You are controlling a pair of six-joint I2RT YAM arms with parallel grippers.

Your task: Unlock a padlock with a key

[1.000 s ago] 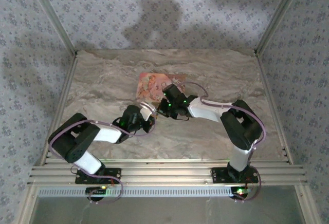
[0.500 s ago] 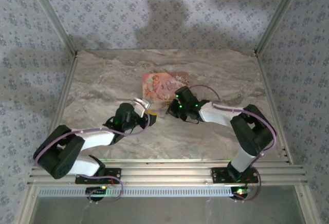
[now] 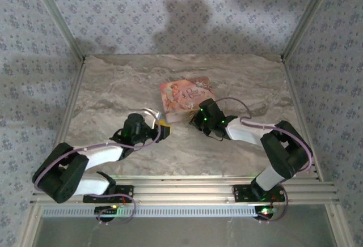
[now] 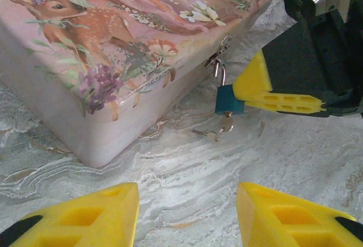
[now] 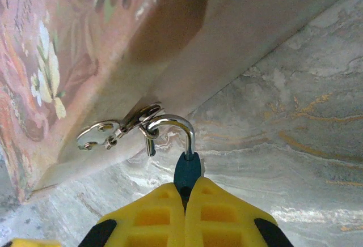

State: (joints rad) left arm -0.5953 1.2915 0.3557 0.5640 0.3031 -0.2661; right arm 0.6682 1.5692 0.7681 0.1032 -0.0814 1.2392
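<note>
While the right gripper (image 5: 185, 193), lower centre, pinches the padlock (image 5: 186, 169) hung on the pink box (image 5: 85, 43), the left gripper (image 4: 186, 204) at frame bottom gapes halfway, empty.

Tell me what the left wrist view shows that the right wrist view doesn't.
Left wrist view: the key beneath the padlock, the deer picture on the pink box, and the left gripper open. Right wrist view: the flat holed hasp plate, close up. Both: the right gripper shut on the padlock's blue body, the box and the marble table.
</note>
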